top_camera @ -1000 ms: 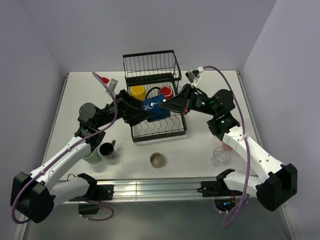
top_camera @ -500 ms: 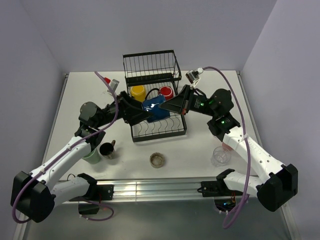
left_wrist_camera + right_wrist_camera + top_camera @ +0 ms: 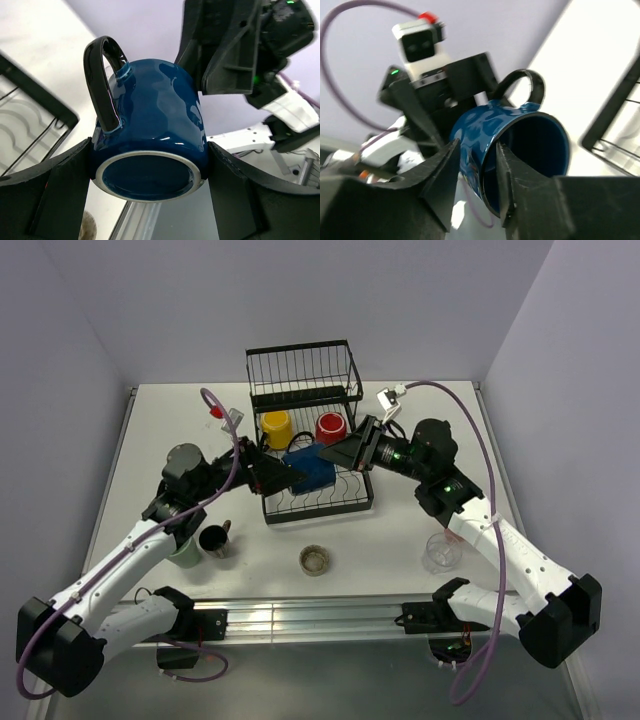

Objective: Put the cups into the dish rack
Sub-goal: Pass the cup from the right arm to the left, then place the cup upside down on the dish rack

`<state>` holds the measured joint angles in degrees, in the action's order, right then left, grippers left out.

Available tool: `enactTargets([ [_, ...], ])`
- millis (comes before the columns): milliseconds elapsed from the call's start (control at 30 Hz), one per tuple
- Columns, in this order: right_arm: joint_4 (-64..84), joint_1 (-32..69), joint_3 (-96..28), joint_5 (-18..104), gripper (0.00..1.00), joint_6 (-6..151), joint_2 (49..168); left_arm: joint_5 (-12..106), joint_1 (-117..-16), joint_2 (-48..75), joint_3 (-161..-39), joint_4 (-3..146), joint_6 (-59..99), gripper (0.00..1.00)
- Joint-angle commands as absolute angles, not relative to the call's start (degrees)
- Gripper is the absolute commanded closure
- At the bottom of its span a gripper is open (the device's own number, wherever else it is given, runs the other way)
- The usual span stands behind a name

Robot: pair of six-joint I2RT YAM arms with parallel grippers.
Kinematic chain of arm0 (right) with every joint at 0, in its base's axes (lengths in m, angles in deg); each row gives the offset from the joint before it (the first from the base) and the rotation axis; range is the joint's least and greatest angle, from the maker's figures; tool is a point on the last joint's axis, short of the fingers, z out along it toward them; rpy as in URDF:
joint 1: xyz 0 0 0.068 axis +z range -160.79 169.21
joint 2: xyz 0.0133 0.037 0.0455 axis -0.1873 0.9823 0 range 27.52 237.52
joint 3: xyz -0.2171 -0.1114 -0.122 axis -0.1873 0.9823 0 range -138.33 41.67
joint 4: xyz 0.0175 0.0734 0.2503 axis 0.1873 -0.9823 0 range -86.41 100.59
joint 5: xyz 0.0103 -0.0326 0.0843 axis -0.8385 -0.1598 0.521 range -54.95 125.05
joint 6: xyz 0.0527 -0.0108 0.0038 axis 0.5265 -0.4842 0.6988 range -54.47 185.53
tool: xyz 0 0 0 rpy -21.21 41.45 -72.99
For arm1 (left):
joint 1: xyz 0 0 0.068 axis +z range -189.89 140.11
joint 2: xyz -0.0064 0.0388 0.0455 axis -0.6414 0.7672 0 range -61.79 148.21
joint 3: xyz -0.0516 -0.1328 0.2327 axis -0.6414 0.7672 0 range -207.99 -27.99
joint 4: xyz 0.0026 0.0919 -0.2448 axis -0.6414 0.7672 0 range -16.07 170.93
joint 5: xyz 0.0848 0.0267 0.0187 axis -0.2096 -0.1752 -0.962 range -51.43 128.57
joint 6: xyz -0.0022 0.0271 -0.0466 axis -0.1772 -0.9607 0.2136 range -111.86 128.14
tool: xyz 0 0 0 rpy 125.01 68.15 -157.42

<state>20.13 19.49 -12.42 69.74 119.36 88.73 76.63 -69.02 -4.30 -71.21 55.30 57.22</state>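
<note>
The left gripper [image 3: 291,474] reaches in from nine o'clock and pinches the navy mug [image 3: 312,468] across its body near the base, one finger pressed on each side. The mug lies on its side over the low wavy part of the dish rack [image 3: 300,364], its long axis running nine to three, base towards nine and mouth towards three. The right gripper [image 3: 336,456] straddles the mug's rim wall, jaws loosely parted.
</note>
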Motion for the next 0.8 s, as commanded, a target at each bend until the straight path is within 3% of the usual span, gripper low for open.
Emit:
enactTargets([
  [0,16.3,19.6,-15.9,61.9,0.56,114.2,87.5,72.2,-69.4,-6.2,-76.1,61.7,53.7,1.0],
  [200,8.1,19.9,-17.8,53.3,0.54,111.1,88.2,66.6,-69.4,-5.0,-79.9,70.0,51.1,1.0],
  [500,-9.0,20.2,-23.8,30.0,0.52,106.2,88.9,52.9,-69.5,3.4,-92.2,93.3,44.8,1.0],
  [767,-13.9,20.2,-26.2,22.5,0.52,103.4,90.0,43.2,-71.2,11.0,-101.4,106.0,39.5,1.0],
])
